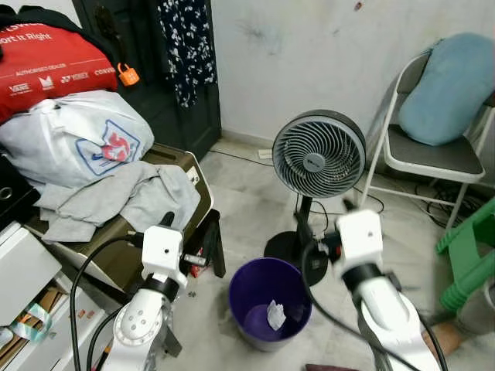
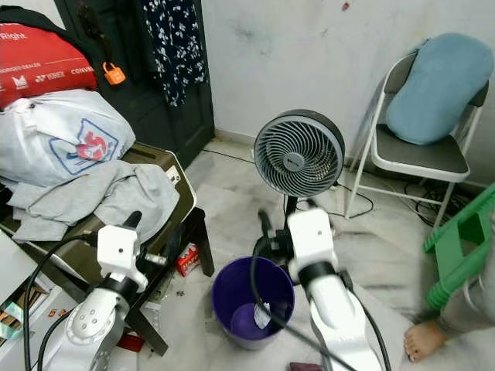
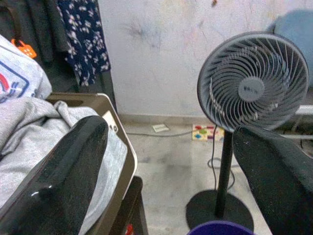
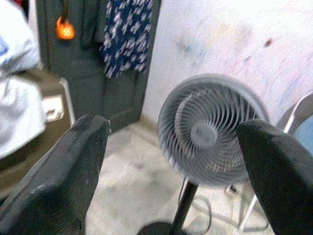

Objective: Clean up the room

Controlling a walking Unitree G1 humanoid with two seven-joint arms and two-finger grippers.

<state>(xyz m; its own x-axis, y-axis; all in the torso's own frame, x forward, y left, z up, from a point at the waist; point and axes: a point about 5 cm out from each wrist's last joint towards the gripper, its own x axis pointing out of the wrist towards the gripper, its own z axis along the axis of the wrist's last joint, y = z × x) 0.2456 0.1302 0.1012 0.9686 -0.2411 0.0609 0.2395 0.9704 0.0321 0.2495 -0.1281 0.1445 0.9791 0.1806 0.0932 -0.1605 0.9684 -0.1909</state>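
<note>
A purple bin (image 1: pixel 269 301) stands on the pale floor (image 1: pixel 247 201) between the robot's two raised arms, and a small crumpled scrap of white paper (image 1: pixel 275 314) lies inside it at the bottom. Just behind the bin rises a grey fan (image 1: pixel 319 154) on a black stand, facing the robot. The left gripper (image 3: pixel 166 181) is held up in the air near the edge of a brown table (image 1: pixel 186 166), its two black fingers spread wide with nothing between them. The right gripper (image 4: pixel 171 181) is also up, pointing toward the fan, jaws wide and empty. On the table lies a heap of grey clothes (image 1: pixel 116 197), with a white plastic bag (image 1: pixel 77 139) and a red bag (image 1: pixel 50 66) piled behind. A folding chair (image 1: pixel 429 151) with a blue cushion (image 1: pixel 448 85) stands by the wall to the right, a green stool (image 1: pixel 468 255) nearer. A person's bare foot (image 2: pixel 424 340) rests on the floor at the right.
</note>
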